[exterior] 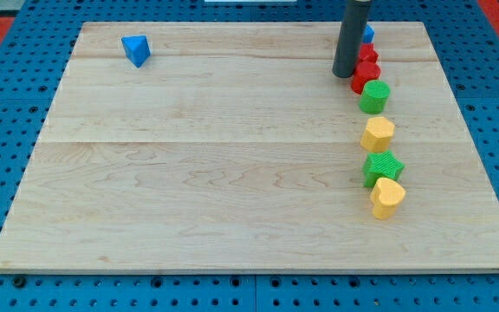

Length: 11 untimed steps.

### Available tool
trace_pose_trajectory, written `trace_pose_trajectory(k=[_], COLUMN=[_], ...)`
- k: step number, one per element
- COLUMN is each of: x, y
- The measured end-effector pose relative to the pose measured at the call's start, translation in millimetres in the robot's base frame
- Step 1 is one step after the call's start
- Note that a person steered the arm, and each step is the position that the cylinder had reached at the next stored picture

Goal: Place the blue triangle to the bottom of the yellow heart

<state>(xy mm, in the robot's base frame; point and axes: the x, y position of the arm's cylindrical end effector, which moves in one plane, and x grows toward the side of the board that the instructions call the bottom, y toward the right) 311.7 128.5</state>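
Note:
The blue triangle (135,49) lies near the board's top left corner. The yellow heart (387,198) lies at the view's right, at the lower end of a column of blocks. My tip (345,74) rests on the board near the top right, just left of the red blocks, far from the blue triangle and well above the yellow heart.
A column of blocks runs down the right side: a blue block (367,34) partly hidden behind the rod, two red blocks (366,74), a green block (374,96), a yellow hexagon (377,134), a green star (382,166). The wooden board (232,173) lies on a blue pegboard.

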Motion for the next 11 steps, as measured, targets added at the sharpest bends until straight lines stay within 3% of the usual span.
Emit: trace_pose_trajectory(k=[1, 3, 4, 5, 6, 11], x=[-0.1, -1.1, -33.4, -65.0, -60.3, 63.2], y=[-84.6, -329.0, -349.4, -340.8, -277.6, -86.0])
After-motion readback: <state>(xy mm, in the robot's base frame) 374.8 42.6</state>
